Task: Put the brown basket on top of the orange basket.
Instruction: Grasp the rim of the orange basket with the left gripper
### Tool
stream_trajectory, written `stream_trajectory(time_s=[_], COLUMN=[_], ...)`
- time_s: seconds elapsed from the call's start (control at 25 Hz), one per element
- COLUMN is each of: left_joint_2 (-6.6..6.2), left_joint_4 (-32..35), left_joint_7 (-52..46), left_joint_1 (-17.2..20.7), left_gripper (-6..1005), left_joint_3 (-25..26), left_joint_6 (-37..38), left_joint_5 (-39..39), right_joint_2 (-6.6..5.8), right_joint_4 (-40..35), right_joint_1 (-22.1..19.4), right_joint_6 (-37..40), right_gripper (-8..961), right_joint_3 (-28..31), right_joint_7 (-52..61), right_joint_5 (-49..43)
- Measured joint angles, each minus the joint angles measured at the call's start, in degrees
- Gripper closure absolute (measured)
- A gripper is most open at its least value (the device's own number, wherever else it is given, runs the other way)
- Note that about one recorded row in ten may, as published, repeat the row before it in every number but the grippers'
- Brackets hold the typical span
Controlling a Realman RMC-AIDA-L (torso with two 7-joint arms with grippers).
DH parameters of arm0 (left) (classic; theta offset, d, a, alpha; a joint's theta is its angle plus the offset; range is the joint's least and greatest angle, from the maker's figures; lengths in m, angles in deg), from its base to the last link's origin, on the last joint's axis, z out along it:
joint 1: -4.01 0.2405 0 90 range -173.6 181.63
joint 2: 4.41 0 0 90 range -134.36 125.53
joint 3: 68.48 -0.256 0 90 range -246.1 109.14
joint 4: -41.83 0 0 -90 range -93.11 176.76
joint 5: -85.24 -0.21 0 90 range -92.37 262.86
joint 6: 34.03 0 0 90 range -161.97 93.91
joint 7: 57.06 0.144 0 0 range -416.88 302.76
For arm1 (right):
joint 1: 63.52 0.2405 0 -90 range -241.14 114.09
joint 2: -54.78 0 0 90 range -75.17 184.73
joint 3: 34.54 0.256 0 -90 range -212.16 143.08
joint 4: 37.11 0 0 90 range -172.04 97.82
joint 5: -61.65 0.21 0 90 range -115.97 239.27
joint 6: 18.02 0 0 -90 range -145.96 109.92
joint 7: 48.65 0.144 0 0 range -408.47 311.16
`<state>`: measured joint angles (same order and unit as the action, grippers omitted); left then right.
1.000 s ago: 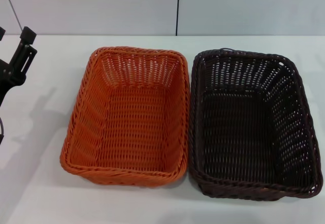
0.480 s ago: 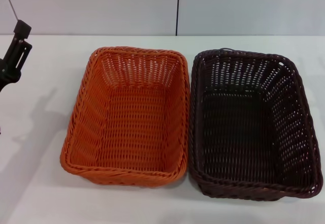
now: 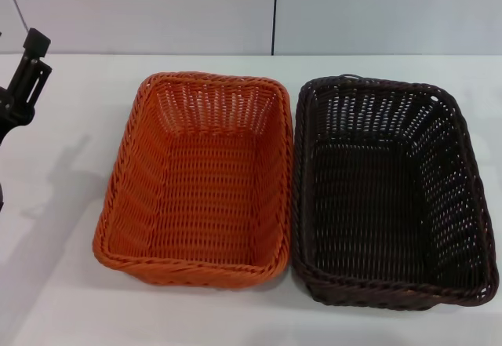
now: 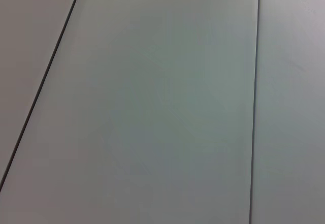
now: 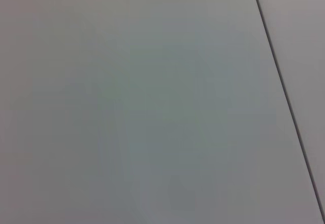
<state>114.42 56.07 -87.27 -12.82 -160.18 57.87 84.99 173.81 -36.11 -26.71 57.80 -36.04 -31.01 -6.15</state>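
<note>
The orange basket [image 3: 196, 181] stands empty on the white table, left of centre in the head view. The brown basket [image 3: 388, 193] stands empty right beside it on the right, their long rims almost touching. My left gripper [image 3: 25, 75] is at the far left edge of the head view, raised above the table and well apart from the orange basket; only part of it shows. My right gripper is out of view. Neither wrist view shows a basket.
The white table [image 3: 70, 283] extends around both baskets. A grey panelled wall [image 3: 157, 9] with a dark vertical seam rises behind it. The left wrist view shows wall panels [image 4: 162, 107], and so does the right wrist view [image 5: 142, 107].
My left gripper has barely moved and is still at the left edge of the head view. The baskets have not moved.
</note>
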Motion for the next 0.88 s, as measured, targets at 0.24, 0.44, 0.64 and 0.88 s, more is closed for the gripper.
stream_trajectory(time_s=[0.24,0.44,0.64,0.88], left_joint_2=[0.09,0.09,0.13,-0.08], left_joint_4=[-0.1,-0.1,-0.1,-0.1], left_joint_7=[0.6,1.2,1.3,1.4], left_joint_1=[-0.4,-0.8,-1.8,-3.8], left_gripper=[256,258,259,261], left_joint_3=[0.0,0.0,0.0,0.3], left_joint_6=[-0.3,-0.6,-1.0,-2.4], left_joint_5=[0.8,1.2,1.2,1.4], right_joint_2=[-0.07,-0.11,-0.12,-0.13], right_joint_4=[-0.1,-0.2,-0.3,-0.3], right_joint_1=[0.3,0.9,1.1,1.5], right_joint_6=[0.0,-0.4,-0.5,-1.8], right_gripper=[397,397,397,396], right_joint_3=[0.0,0.0,0.0,0.0], right_joint_7=[0.0,-0.1,-0.1,-0.1], right_joint_5=[0.0,0.0,0.0,0.0])
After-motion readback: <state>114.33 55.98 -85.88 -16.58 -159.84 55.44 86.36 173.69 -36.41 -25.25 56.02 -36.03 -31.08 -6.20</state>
